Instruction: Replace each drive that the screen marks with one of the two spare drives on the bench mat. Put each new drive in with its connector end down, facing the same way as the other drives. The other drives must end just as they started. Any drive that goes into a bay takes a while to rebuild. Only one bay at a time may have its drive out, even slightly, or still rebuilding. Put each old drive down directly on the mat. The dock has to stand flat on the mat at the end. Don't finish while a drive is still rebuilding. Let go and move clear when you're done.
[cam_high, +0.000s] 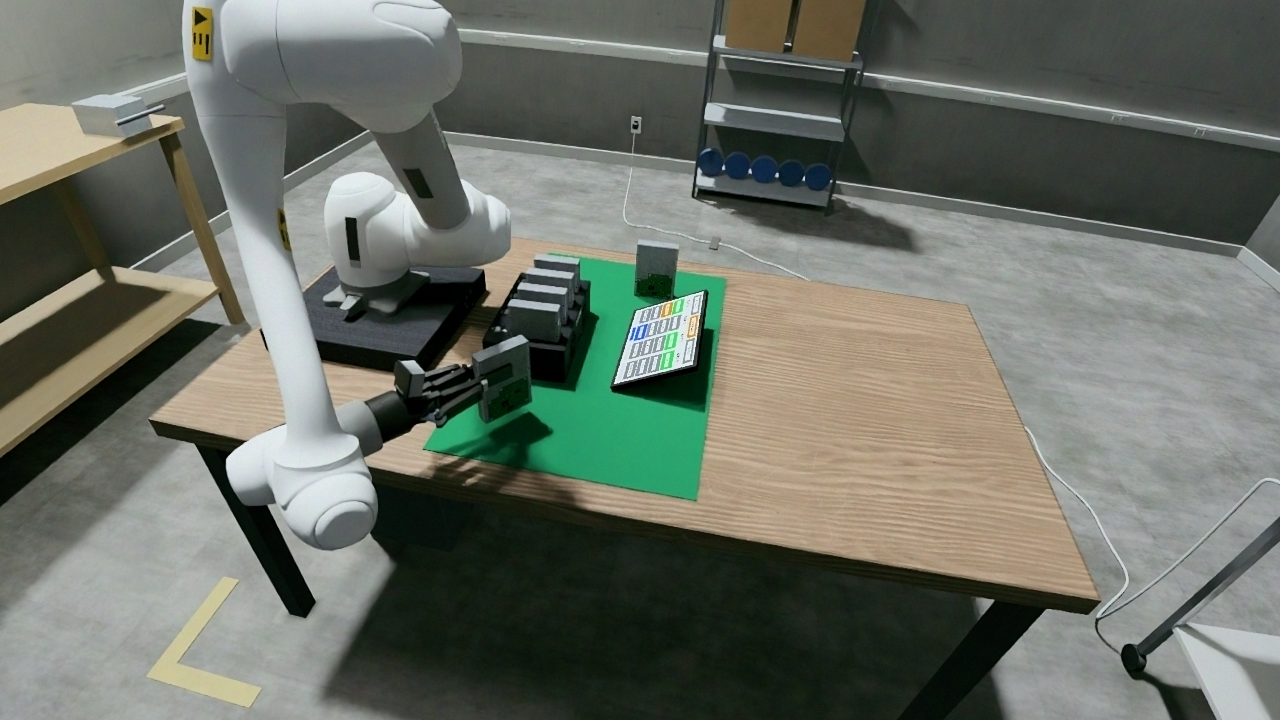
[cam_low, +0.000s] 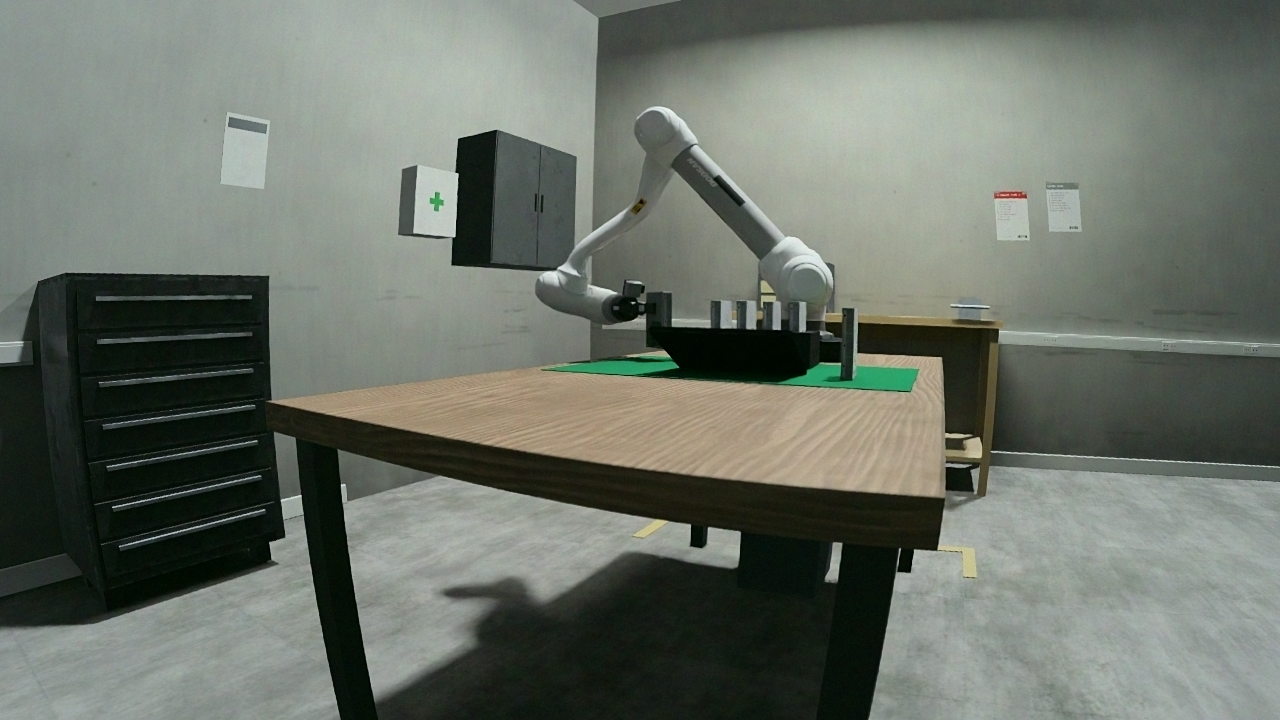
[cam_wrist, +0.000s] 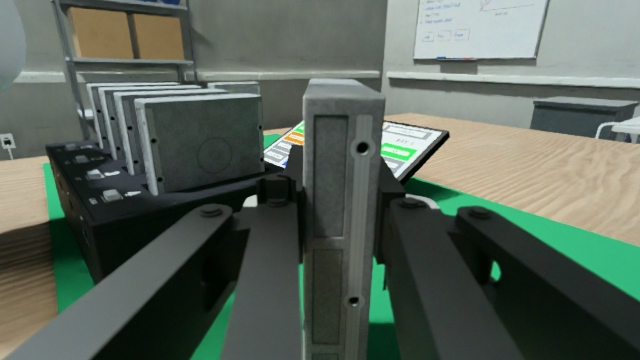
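Note:
My gripper is shut on a grey drive. The drive is upright, its green board low, held above the mat beyond the near end of the black dock. Several drives stand in a row in the dock. Another drive stands upright at the mat's back. The screen shows green, orange and blue cells; its text is too small to read.
The tilted screen stands to the right of the dock, close to the standing drive. The arm's black base plate lies left of the dock. The wooden table extends right of the mat.

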